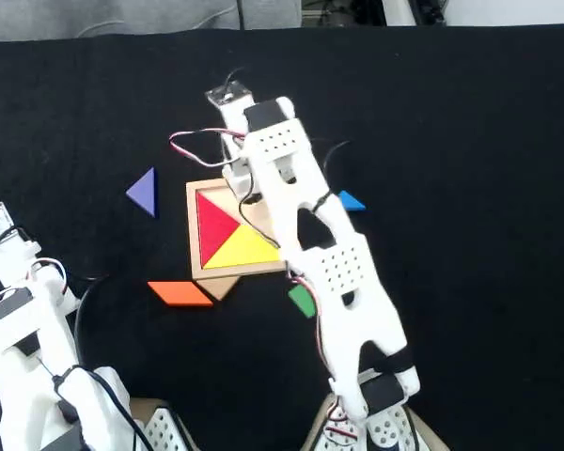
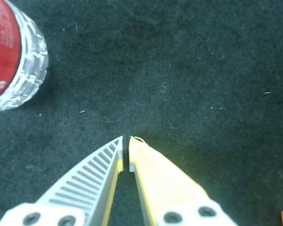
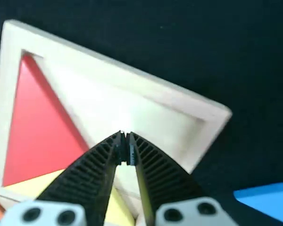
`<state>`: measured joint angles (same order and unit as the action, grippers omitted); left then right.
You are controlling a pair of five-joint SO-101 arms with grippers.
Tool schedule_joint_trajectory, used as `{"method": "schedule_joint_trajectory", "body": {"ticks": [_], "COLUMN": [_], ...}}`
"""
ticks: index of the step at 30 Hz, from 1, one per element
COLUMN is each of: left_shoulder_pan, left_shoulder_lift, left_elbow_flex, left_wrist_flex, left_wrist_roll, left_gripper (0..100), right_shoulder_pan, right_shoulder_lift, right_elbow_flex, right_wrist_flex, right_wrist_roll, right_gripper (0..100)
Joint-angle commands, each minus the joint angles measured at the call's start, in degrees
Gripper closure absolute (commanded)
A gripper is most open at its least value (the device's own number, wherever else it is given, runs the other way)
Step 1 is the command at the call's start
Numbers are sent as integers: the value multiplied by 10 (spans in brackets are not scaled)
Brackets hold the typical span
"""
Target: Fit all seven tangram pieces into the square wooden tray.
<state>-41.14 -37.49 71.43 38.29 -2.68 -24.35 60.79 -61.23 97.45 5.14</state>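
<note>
The square wooden tray (image 1: 194,230) lies mid-table with a red triangle (image 1: 214,224) and a yellow triangle (image 1: 245,249) in it. My right gripper (image 3: 124,137) is shut and empty, hanging just above the tray's bare wooden floor (image 3: 146,117) beside the red triangle (image 3: 37,127). Its arm (image 1: 301,216) crosses over the tray. Outside the tray lie a purple triangle (image 1: 144,193), an orange parallelogram (image 1: 180,293), a blue piece (image 1: 351,200), a green piece (image 1: 302,301) and a wood-coloured piece (image 1: 224,287). My left gripper (image 2: 126,140) is shut over bare black cloth.
A plastic bottle with a red label (image 2: 14,47) lies on the cloth ahead of the left gripper. The left arm (image 1: 23,319) sits at the table's near left corner. Black cloth covers the table, with open room at the right and far side.
</note>
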Motion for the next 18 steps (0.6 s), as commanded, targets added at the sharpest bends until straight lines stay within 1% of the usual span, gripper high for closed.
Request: {"method": "schedule_joint_trajectory", "body": {"ticks": [1, 4, 6, 9, 12, 14, 18], "left_shoulder_pan": [6, 5, 5, 5, 7, 7, 7], "left_shoulder_lift": [-11, -11, -11, -11, -11, -11, -12], "left_elbow_flex": [-3, -3, -3, -3, -3, -3, -3], "left_wrist_flex": [-11, -11, -11, -11, -11, -11, -11], "left_wrist_roll": [-5, -5, -5, -5, -5, -5, -5], "left_gripper": [967, 967, 967, 967, 967, 967, 967], "right_shoulder_pan": [-37, -66, -66, -24, 40, 77, 126], "right_shoulder_lift": [2, 0, 0, 1, 1, 0, -45], "right_elbow_flex": [-12, -17, -30, -60, -102, -125, -122], "right_wrist_flex": [25, 32, 32, 33, 37, 38, 39], "right_wrist_roll": [-4, -4, -4, -4, -6, -22, -42], "right_gripper": [988, 988, 988, 988, 988, 988, 988]}}
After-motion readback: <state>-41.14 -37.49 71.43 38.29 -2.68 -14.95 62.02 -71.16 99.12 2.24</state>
